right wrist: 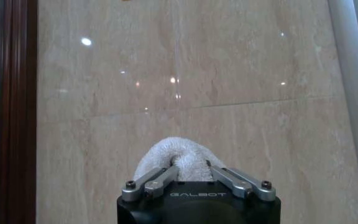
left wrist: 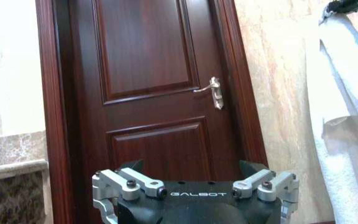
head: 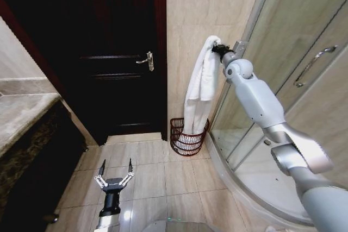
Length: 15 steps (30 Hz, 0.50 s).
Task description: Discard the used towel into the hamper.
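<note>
Towel (head: 200, 88), one, white: hung with its long axis vertical, top bunch pinched high against the beige tiled wall (head: 187, 20), lower end reaching down into the hamper (head: 187, 137). In the right wrist view the folded top (right wrist: 177, 158) bulged up between the fingers.

Hamper, one, dark red-brown wire: stood upright on the floor (head: 157, 177), flat back to the wall, rounded front facing the room, directly under the towel, between the dark wooden door (head: 117, 69) and the shower enclosure (head: 304, 52).

Right gripper (head: 218, 49): arm extended forward and upward from the lower right, wrist raised to about the height of the door handle (head: 148, 61), fingers closed onto the towel's top fold.

Left gripper (head: 115, 177): arm held at about counter height, pointing forward toward the door, well apart from towel and hamper; fingers spread wide, holding nothing. In the left wrist view the spread fingers (left wrist: 129, 182) framed the door panel, with the towel (left wrist: 347, 116) at the side
</note>
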Motion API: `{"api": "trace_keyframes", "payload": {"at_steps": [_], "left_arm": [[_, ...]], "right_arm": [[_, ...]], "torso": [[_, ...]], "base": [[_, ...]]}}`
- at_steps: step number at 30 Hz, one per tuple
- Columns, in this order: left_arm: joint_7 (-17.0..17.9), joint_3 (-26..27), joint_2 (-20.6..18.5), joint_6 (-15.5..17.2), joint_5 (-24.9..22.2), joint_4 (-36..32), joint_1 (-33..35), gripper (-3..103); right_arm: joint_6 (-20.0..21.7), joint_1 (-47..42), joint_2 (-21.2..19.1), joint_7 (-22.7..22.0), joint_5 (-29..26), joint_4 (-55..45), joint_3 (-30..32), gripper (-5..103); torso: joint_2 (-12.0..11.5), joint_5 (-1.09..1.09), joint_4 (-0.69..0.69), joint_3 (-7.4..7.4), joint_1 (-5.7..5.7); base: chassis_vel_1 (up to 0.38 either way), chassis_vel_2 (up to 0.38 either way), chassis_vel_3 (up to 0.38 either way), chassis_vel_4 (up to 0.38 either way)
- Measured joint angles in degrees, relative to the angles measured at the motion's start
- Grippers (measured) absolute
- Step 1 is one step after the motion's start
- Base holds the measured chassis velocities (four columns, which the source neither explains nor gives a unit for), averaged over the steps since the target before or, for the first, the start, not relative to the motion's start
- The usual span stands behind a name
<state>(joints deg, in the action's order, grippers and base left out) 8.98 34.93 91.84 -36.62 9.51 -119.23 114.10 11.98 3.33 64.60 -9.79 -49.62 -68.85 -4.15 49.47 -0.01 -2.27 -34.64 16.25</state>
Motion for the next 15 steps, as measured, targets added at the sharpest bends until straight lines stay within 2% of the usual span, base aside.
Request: {"api": "trace_keyframes", "payload": {"at_steps": [9,15], "left_arm": [[-2.2,0.0,0.1,-0.6,0.0,0.2,0.5,100],[-2.2,0.1,0.3,-1.1,0.1,0.2,1.1,100]], "right_arm": [[-0.3,-1.0,0.5,-0.2,0.8,0.1,0.0,7],[-0.4,-1.9,0.3,-0.2,1.0,-0.2,0.1,7]], "torso": [[-2.5,0.00,0.00,1.44,-1.08],[-4.0,0.00,-0.01,2.31,-1.70]], "base": [[0.000,0.000,0.000,0.000],[0.000,0.000,0.000,0.000]]}}
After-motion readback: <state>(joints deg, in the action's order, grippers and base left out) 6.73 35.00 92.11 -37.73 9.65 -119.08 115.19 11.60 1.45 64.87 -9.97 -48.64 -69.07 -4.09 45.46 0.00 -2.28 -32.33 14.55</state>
